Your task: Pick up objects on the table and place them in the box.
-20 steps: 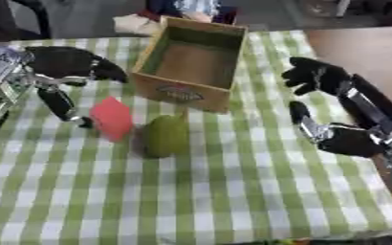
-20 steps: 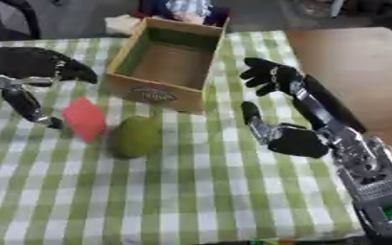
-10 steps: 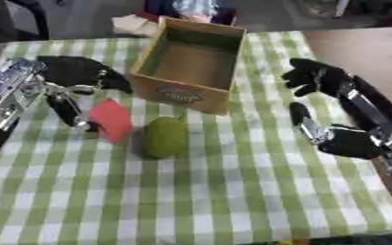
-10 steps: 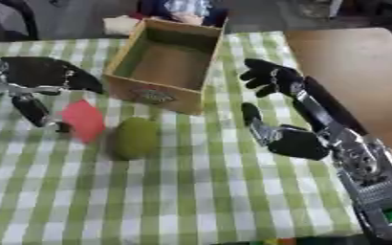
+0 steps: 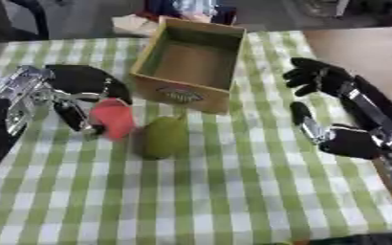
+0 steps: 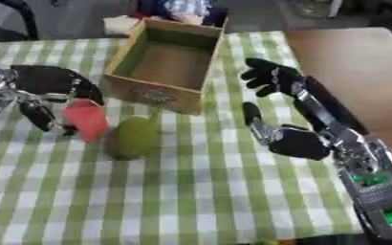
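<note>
Both eyes sit in the head, looking steeply down and forward across the table point(image 5: 233, 201) from close above. They share nearly the whole scene; the right eye view is shifted rightward, showing more bare wood beyond the cloth, though its far edge seems blurred

No text, number or brand can be read. The cardboard box point(image 5: 190, 62) carries a dark oval mark point(image 5: 181, 95) on its near wall, but its lettering is too blurred to make out. On the right forearm point(image 6: 375, 191) a few small green lights or patches show, with no legible characters. The green-checked tablecloth point(image 5: 233, 182) bears no writing.
</note>
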Controlling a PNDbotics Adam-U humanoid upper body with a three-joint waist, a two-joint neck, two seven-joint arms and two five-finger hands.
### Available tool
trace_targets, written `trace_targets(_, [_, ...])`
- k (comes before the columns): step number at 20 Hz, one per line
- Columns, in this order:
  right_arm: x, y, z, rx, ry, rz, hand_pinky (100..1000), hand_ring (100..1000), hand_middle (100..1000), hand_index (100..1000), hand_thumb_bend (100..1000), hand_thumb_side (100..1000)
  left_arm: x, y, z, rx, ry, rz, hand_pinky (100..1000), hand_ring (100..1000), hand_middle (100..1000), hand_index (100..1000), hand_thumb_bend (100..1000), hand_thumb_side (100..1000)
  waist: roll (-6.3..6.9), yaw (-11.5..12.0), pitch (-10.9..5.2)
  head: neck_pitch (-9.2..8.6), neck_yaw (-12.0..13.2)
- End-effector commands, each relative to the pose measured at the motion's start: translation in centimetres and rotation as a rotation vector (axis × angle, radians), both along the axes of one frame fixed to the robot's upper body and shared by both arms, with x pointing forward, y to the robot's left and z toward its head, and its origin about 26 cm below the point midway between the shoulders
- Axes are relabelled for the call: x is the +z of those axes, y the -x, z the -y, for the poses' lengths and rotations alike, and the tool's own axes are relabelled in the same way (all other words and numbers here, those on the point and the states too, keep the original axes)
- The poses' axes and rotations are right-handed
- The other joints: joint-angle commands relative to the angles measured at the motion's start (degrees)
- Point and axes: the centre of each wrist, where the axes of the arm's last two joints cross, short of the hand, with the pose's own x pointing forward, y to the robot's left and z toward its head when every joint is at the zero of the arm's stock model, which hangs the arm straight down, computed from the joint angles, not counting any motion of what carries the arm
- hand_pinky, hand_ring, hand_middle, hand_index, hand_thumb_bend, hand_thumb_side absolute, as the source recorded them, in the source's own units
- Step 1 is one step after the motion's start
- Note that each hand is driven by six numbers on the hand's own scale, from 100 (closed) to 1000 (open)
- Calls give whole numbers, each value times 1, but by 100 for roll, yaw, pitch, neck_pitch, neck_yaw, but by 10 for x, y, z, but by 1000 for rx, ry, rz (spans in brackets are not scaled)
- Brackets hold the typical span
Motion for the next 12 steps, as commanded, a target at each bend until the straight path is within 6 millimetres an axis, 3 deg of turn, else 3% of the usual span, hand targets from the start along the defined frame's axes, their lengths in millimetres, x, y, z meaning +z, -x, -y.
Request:
trace_targets(1, [6, -1, 1, 6, 4, 16, 719, 789, 790, 970, 100, 495, 8, 0, -6, -79, -153, -83, 782, 756, 685, 811, 398, 176, 2, -5, -75, -51, 21])
trace_targets(3, [6, -1, 1, 6, 3, 16, 719, 789, 790, 970, 100, 495, 9, 0, -7, -73, -149, -84, 762, 691, 586, 746, 371, 153, 2, -2, -76, -55, 18])
trace_targets(6, [6, -1, 1, 6, 4, 16, 719, 789, 790, 970, 100, 495, 12, 0, -9, -62, -138, -80, 740, 625, 514, 684, 337, 139, 0, 5, -77, -57, 19])
trace_targets(12, [5, -1, 2, 1, 5, 15, 719, 788, 790, 970, 100, 495, 31, 6, -14, -54, -70, -43, 724, 599, 481, 652, 302, 117, 4, 13, -84, -58, 7])
